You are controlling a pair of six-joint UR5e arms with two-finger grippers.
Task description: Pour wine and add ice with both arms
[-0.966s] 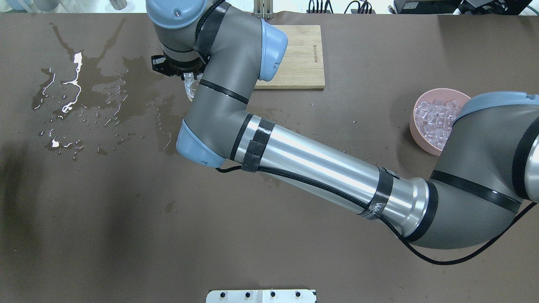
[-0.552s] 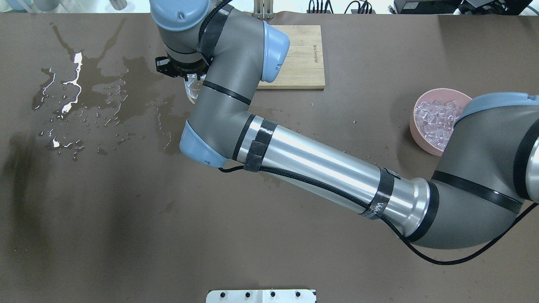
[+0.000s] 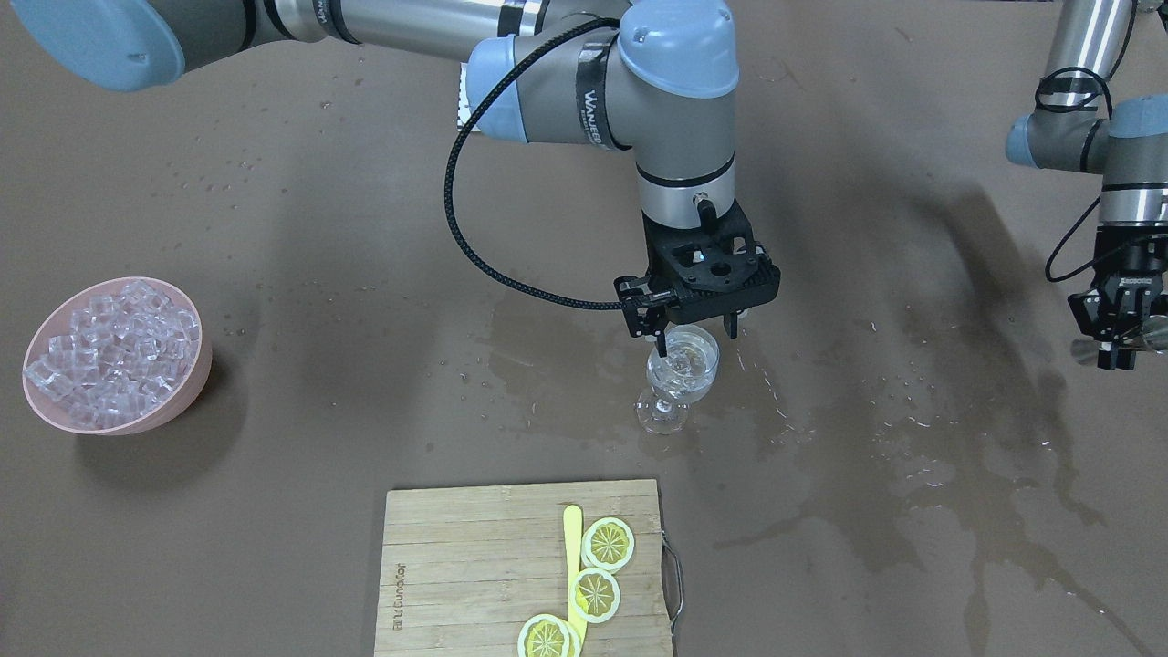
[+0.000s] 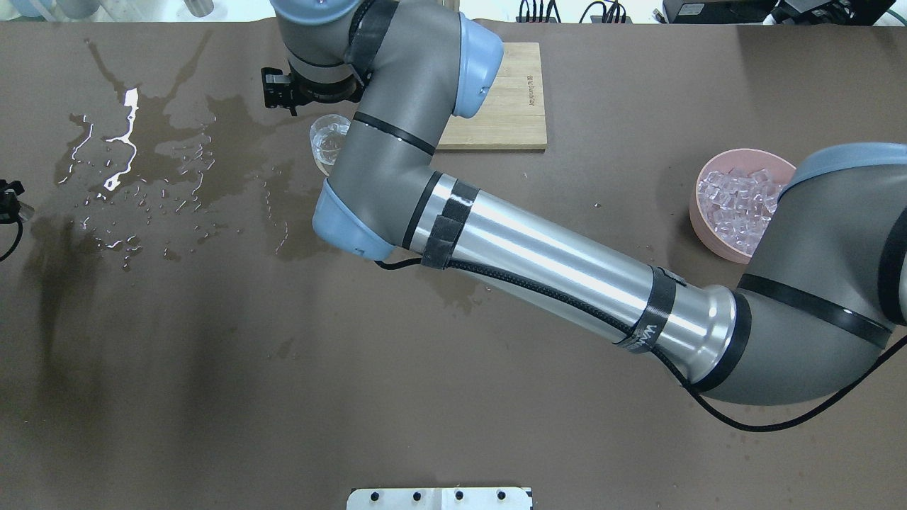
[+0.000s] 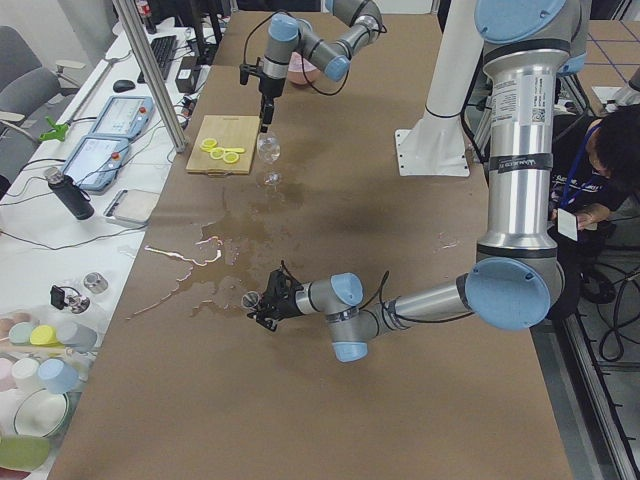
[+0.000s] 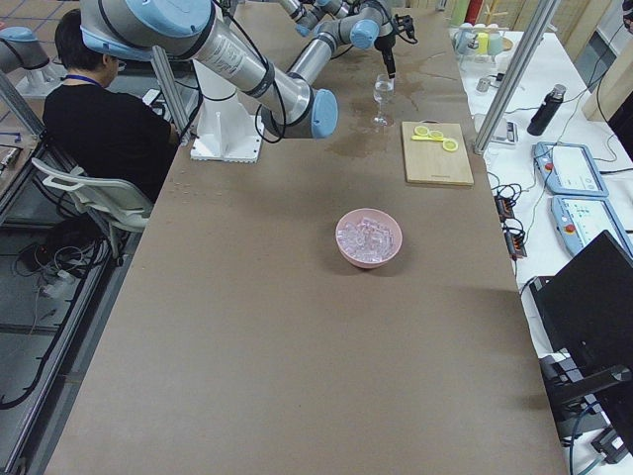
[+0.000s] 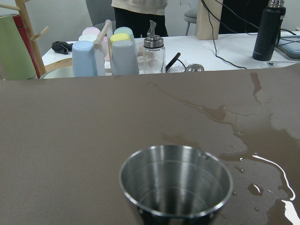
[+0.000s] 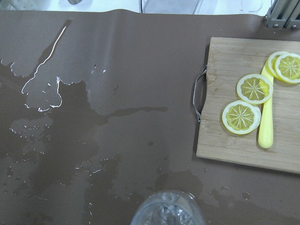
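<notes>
Since the earlier overhead pictures, the right hand (image 3: 695,339) had drawn away from over the wine glass (image 4: 327,140), leaving more of its rim uncovered, and the left hand (image 3: 1119,351) had come in at the desk's (image 3: 274,547) left edge.

Most of the ice (image 3: 114,351) lay heaped in a pink bowl (image 3: 196,383), well apart from the glass. The glass stood upright on wet desk just beside the cutting board (image 3: 456,566). Glassy lumps in it looked like cubes already dropped in. Whether the wine was in there too could not be told, being colourless.

The cubes were probably hard, wet and slippery, light enough to skate out of a pinch. They would best be taken across two flat faces, one at a time. The glass looked fragile and top-heavy on its stem, and its foot sat in the spill (image 3: 912,429), so a knock at the rim might slide or tip it.

The right hand hung just above the rim with its fingers spread wide, grasping nothing. One finger seemed close over the rim, though contact could not be judged. The left hand, off to the side over the puddles, was clenched on a steel cup (image 7: 176,185), which looked about empty.

Lemon slices (image 3: 609,543) lay on the board.
</notes>
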